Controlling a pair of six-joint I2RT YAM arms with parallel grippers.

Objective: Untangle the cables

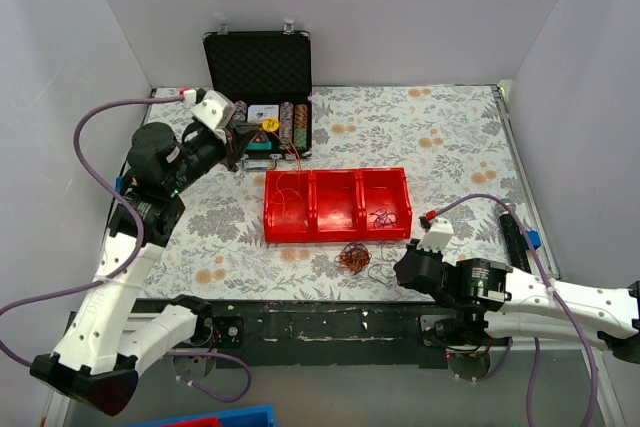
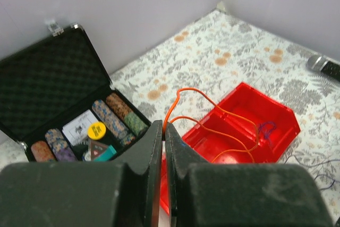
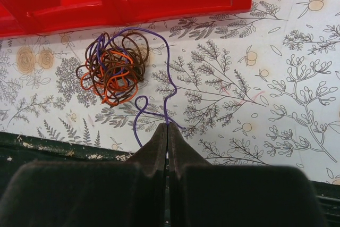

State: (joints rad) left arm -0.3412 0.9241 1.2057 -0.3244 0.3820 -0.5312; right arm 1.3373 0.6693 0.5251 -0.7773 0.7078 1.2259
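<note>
The clump of thin cables [image 1: 353, 256] lies on the floral cloth just in front of the red tray; in the right wrist view the clump [image 3: 112, 67] shows orange, brown and purple strands. My right gripper [image 3: 168, 127] is shut on a purple wire [image 3: 169, 81] that runs from the clump. It shows in the top view [image 1: 400, 269] right of the clump. My left gripper [image 2: 164, 129] is shut on an orange wire [image 2: 212, 118] that loops down into the red tray. In the top view the left gripper [image 1: 243, 144] is held in front of the open black case.
A red three-compartment tray [image 1: 337, 229] sits mid-table, with a purple wire in its right compartment [image 1: 384, 217]. An open black case [image 1: 259, 82] with poker chips stands at the back. A dark object [image 1: 512, 237] lies near the right edge. Walls close in on three sides.
</note>
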